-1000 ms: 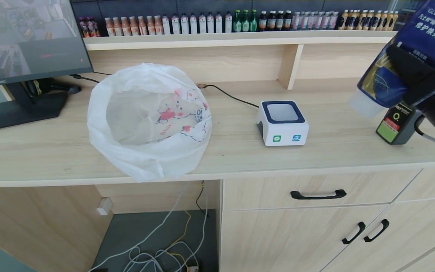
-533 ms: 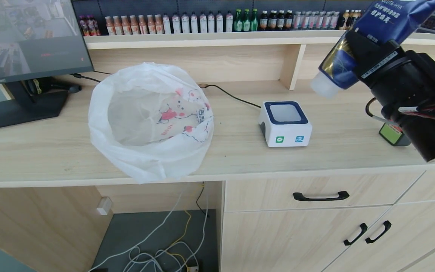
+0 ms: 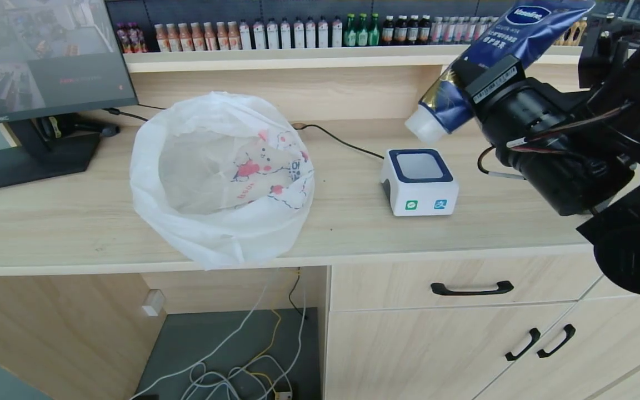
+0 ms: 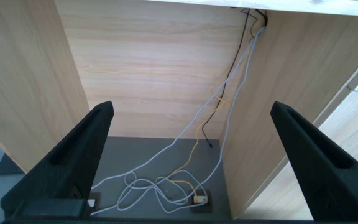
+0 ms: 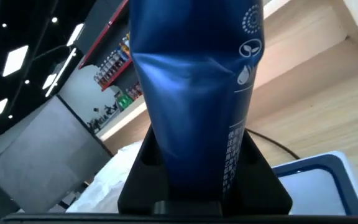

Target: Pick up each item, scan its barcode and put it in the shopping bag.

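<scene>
Behind, bottles (image 3: 309, 33) line a shelf (image 3: 298, 58); shopping bag (image 3: 220, 178) sits on counter (image 3: 48, 216).

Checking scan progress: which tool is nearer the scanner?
Right. The right tool holds the tube up by the scanner; the left tool is low, facing the cables under the counter.

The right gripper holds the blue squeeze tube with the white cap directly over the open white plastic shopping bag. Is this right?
No. The head view shows the right gripper holding the blue squeeze tube near the white box-shaped scanner, not over the white plastic shopping bag, which sits apart, to its left.
</scene>
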